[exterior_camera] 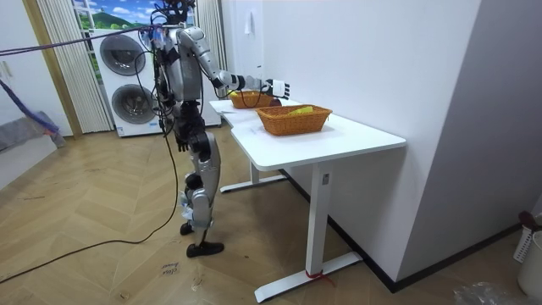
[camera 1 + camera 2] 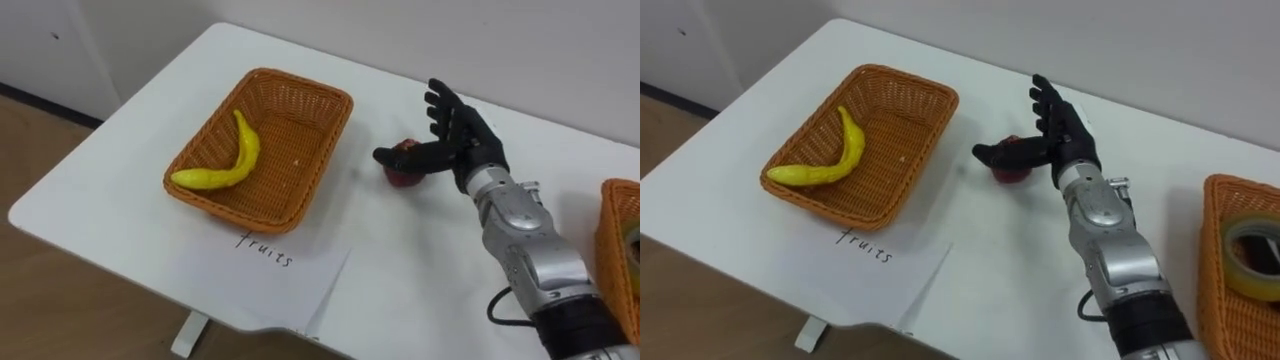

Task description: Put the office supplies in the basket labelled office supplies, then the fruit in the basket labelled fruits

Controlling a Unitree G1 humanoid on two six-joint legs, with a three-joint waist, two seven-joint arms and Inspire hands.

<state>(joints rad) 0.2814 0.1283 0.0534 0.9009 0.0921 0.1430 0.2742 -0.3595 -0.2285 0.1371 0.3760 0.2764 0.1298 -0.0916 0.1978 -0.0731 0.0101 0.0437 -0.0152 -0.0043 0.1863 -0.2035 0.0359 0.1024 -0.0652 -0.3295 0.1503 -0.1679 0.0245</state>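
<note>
I'm looking down on the white tabletop (image 2: 110, 150), with the robot standing at its near edge. The fruit basket (image 2: 240, 210) is sitting on the left, and a sheet of paper (image 2: 270, 280) with handwriting is lying just in front of it, which I'm taking as its label. A second basket (image 2: 1212, 250) is showing at the right edge. It is keeping the office things well apart from the fruit.

I'm holding the right hand (image 2: 462, 135) between the two baskets, over the far middle of the tabletop. Its fingers are spread and straight, with the thumb reaching left across the top of the red fruit (image 2: 403, 178). It is gripping nothing. I'm judging this as the approach for a grasp, with the hand opened wide enough to close around the fruit.

A banana (image 2: 240, 160) is already lying in the left basket. A roll of tape (image 2: 1240, 285) is lying in the right one. The red fruit is resting on the tabletop, just right of the fruit basket.
</note>
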